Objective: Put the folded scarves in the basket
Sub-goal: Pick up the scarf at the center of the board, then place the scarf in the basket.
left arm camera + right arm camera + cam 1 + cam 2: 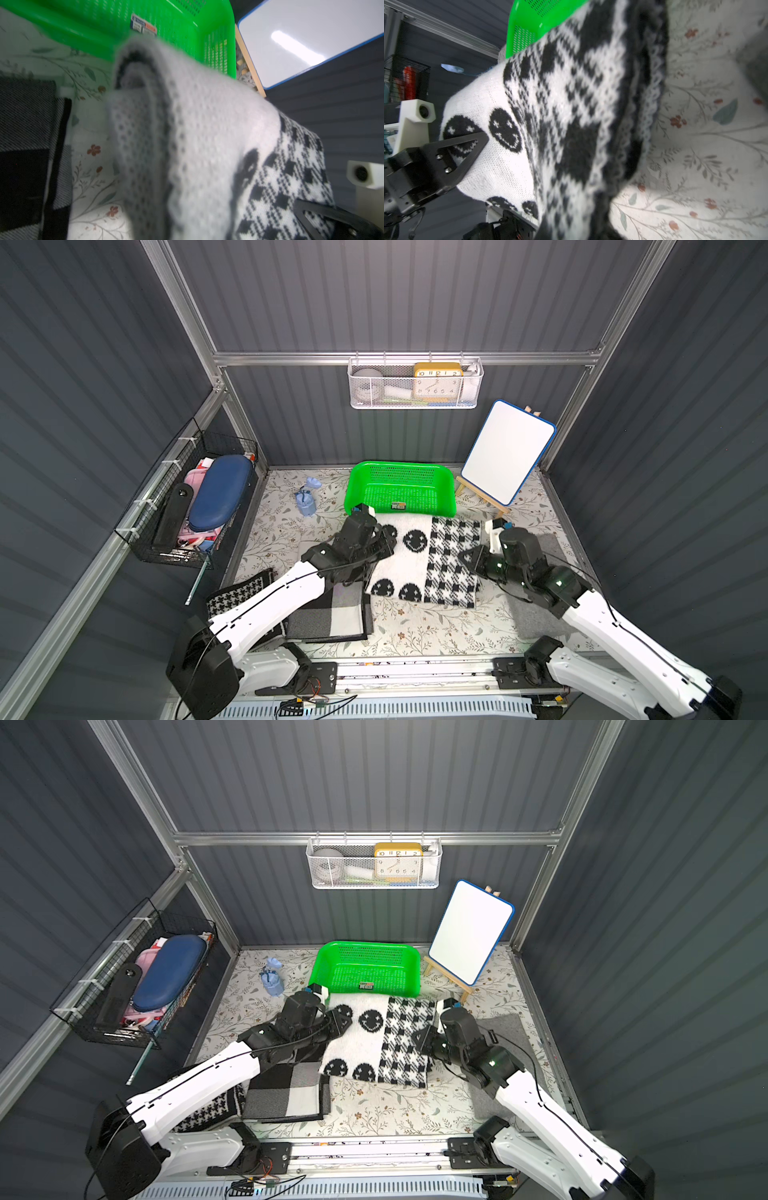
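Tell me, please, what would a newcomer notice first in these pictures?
First, the black-and-white folded scarf with smiley faces, at the centre, pinched at its two sides by the left gripper and the right gripper. Directly behind it sits the bright green basket, and a blank whiteboard leans on an easel beside that.

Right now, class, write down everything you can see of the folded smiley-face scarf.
The folded scarf is a fuzzy black-and-white knit: black smiley faces on white on one half, houndstooth check on the other. Folded in layers, it hangs raised above the floral table cover, pinched at opposite sides by the left gripper and right gripper, just in front of the green basket.
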Controlling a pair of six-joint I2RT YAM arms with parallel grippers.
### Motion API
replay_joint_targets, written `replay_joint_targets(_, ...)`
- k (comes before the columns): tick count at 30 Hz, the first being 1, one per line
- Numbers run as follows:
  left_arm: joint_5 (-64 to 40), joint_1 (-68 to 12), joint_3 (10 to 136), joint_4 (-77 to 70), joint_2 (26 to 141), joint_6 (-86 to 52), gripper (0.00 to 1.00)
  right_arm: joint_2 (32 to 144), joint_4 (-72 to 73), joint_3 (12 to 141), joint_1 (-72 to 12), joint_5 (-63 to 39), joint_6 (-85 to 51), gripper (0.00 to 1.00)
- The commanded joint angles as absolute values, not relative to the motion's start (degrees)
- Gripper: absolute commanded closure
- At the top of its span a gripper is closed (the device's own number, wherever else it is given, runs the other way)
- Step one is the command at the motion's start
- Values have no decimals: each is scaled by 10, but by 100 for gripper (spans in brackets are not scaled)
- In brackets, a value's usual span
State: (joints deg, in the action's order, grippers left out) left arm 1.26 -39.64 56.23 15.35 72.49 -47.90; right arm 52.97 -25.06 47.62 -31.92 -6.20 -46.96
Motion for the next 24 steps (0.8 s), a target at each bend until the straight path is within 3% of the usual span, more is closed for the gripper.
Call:
replay_joint_targets(1, 38, -355, 634, 151, 768, -405, 100, 590, -248, 557, -313, -22, -416, 100)
replay_joint_targets(9, -37, -225, 770, 124, 898, -340, 100, 775, -207, 710, -246, -63, -373, 100)
replay_joint_targets(24, -81, -145, 1046, 147, 1175, -292, 100, 1083, -221, 983, -184, -106, -309, 100)
